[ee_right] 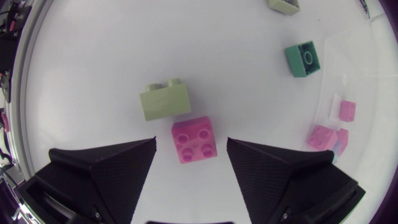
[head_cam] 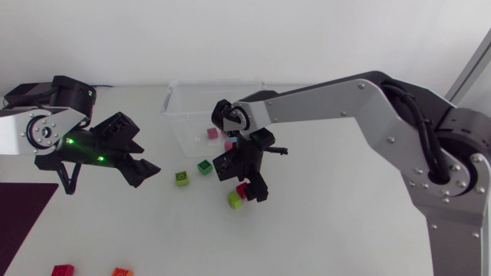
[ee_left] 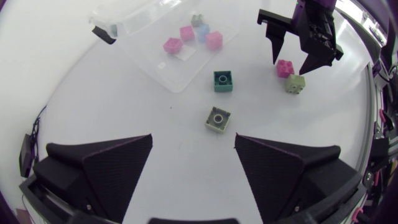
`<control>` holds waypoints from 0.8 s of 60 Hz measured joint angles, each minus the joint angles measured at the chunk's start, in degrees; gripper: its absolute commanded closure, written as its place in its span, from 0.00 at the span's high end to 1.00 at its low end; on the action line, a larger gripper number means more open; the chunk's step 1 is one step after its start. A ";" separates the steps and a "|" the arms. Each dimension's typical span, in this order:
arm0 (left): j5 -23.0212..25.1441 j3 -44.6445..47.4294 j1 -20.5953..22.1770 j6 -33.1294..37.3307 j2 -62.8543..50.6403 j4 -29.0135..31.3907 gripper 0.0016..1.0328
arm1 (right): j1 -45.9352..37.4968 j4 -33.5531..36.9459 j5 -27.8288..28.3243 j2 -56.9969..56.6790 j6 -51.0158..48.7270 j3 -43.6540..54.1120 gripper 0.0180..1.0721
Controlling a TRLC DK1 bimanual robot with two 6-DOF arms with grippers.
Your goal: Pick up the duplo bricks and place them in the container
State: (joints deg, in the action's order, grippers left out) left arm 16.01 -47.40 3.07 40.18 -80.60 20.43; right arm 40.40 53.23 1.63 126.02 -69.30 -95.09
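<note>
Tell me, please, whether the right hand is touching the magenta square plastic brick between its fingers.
Apart. The right wrist view shows bare table between the magenta square plastic brick and each finger of the right hand.

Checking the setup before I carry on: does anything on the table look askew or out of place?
One thing: the pale green brick, beside the pink brick and just ahead of the right tool, seems to lie on its side, studs pointing sideways; the pink one sits studs up. Nothing looks spilled or damaged.
</note>
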 measured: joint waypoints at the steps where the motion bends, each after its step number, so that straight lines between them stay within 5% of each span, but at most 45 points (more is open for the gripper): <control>1: -0.02 0.02 -0.02 0.04 -0.09 0.00 0.89 | 0.00 0.07 -0.02 0.15 0.00 -0.04 0.68; 12: 0.00 0.22 0.00 1.31 -0.57 0.00 0.89 | 0.00 0.61 -0.22 1.60 -0.04 -0.17 0.25; 16: 0.00 0.28 0.13 2.36 -0.92 -0.04 0.89 | 0.00 0.61 -0.22 1.57 -0.22 -0.17 0.17; 48: 10.80 -2.47 0.46 14.34 -16.22 -2.38 0.89 | 0.00 -1.38 1.75 -11.02 0.48 10.80 0.16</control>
State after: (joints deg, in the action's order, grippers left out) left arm 26.81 -49.87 3.53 54.52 -96.82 18.04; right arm 40.40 51.86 3.38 115.00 -68.82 -84.29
